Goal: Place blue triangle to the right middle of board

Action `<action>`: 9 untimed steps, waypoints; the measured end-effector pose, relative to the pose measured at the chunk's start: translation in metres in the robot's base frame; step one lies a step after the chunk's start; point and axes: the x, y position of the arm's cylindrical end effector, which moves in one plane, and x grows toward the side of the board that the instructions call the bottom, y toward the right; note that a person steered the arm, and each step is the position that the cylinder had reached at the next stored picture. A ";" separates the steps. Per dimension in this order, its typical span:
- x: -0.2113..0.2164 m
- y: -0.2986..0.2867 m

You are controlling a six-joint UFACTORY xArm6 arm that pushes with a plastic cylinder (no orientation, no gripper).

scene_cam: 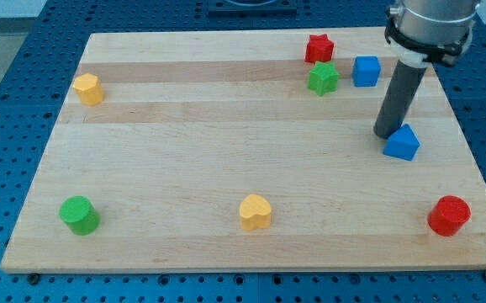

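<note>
The blue triangle (403, 143) lies on the wooden board (226, 160) near its right edge, about midway between top and bottom. My tip (386, 133) stands just to the left of the blue triangle and slightly above it in the view, touching or nearly touching its upper left side. The dark rod rises from there toward the view's top right.
A blue cube (366, 71), a green star (323, 78) and a red star (319, 48) sit at the top right. A yellow block (88, 88) is at the left. A green cylinder (79, 215), a yellow heart (256, 211) and a red cylinder (449, 215) line the bottom.
</note>
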 end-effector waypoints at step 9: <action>0.025 0.145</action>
